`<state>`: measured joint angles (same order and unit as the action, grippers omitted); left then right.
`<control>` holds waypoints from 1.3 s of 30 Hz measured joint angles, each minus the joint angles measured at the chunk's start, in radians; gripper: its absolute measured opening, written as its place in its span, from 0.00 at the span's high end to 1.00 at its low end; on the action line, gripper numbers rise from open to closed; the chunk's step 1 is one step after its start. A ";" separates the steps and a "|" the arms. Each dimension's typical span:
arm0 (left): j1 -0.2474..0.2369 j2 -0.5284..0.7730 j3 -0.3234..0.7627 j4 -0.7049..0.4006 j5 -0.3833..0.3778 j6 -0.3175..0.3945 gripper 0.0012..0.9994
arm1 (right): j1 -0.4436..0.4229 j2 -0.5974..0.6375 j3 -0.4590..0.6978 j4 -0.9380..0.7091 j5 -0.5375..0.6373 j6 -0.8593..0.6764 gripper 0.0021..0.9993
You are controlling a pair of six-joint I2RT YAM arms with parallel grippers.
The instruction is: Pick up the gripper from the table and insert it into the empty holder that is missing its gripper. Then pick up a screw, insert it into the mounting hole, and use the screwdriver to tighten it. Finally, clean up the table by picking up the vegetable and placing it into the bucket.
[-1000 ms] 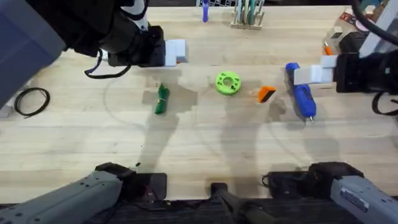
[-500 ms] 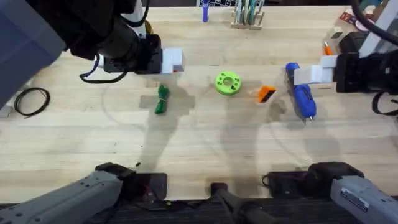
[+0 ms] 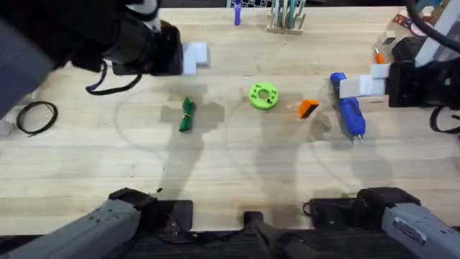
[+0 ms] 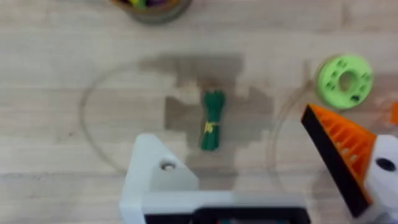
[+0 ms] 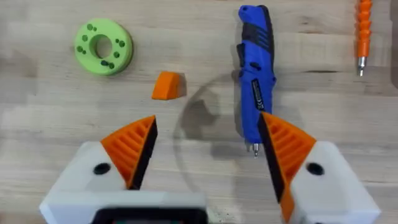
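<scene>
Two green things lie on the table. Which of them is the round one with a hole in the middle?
The lime-green ring-shaped disc, beside the small orange gripper. The other green thing, the vegetable, is darker, slim and elongated, with no hole.

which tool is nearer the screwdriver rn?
Right. The right tool hovers directly above the blue screwdriver, fingers spread. The left tool is far off across the table, beyond the green vegetable.

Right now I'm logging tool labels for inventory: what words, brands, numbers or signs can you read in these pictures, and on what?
None can be read.
The screwdriver carries a pale strip of marking along its body, too small and blurred to read.
The lime-green ring shows dark dots, no lettering.
The loose orange gripper and the vegetable bear no visible text.
</scene>
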<state>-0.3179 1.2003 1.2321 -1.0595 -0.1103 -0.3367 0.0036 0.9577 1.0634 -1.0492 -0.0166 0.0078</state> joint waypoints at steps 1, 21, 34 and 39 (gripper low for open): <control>0.005 -0.023 -0.011 0.031 0.000 0.000 0.01 | 0.000 0.000 0.000 0.000 0.000 0.000 0.02; 0.314 -0.611 -0.659 0.760 0.254 0.050 0.01 | 0.000 0.000 0.000 0.000 0.000 0.000 0.02; 0.330 -0.931 -0.918 1.069 0.373 0.245 0.01 | 0.000 0.000 0.000 0.000 0.000 0.000 0.02; 0.334 -1.020 -1.028 1.200 0.380 0.273 0.02 | 0.000 0.000 0.000 0.000 0.000 0.000 0.02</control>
<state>0.0158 0.1800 0.2041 0.1408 0.2695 -0.0632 0.0036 0.9577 1.0634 -1.0493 -0.0166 0.0078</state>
